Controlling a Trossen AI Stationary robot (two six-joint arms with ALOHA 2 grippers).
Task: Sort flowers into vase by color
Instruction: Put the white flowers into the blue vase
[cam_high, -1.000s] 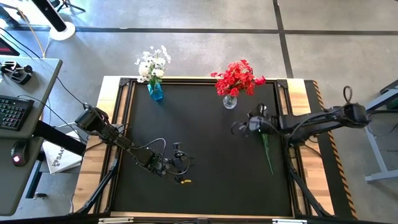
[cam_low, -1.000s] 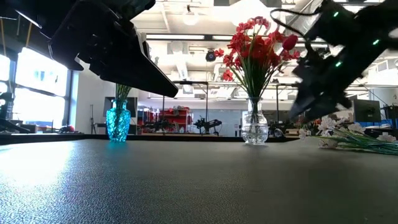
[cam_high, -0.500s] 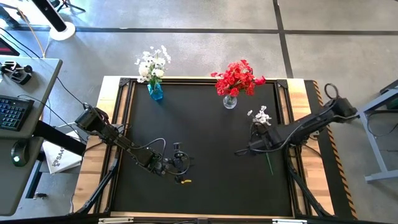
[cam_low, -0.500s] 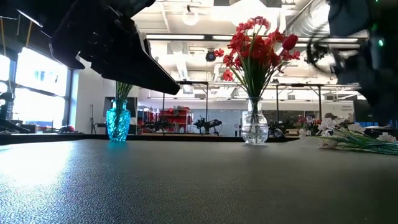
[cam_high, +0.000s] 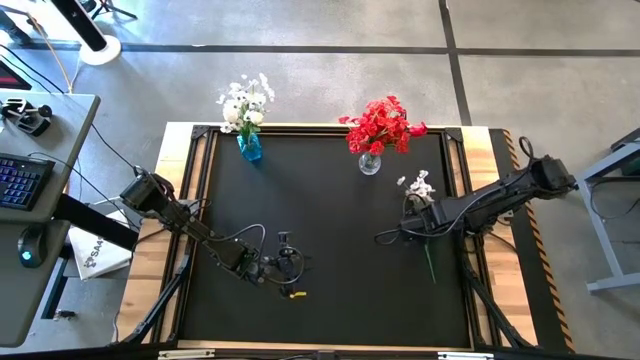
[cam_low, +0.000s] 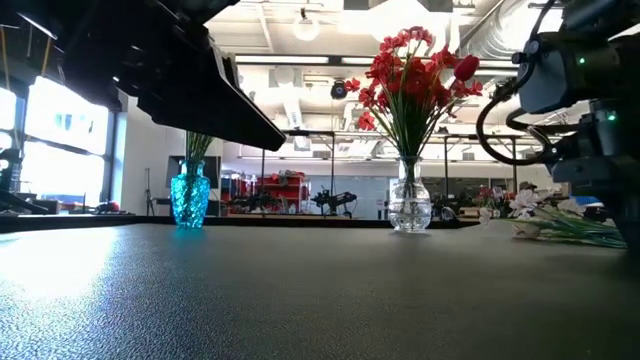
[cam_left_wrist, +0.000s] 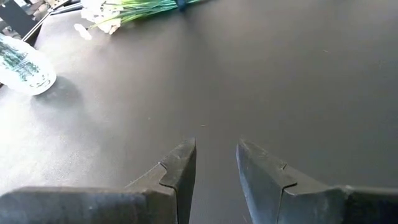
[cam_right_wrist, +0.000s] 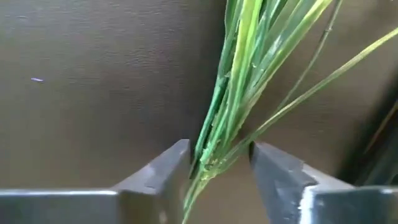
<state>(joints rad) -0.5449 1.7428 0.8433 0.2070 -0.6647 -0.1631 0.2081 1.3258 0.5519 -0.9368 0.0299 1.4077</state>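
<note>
My right hand (cam_right_wrist: 219, 163) is low over the table (cam_high: 330, 290) on its right side, fingers (cam_right_wrist: 163, 167) spread w/ the green stems of the white flower sprig (cam_high: 424, 215) between them, not squeezed yet. The sprig lies flat near the table's right edge. My left hand (cam_left_wrist: 215, 158) waits near the front-left, fingers a bit apart, holding nothing. Red flowers (cam_high: 383, 126) stand in the clear vase (cam_high: 369, 163), white flowers (cam_high: 245, 101) in the blue vase (cam_high: 250, 148).

Two vases on the table: a blue vase (cam_high: 249, 148) with white blossoms, a clear vase (cam_high: 370, 163) with red. One loose white sprig (cam_high: 424, 215). Two arms.
</note>
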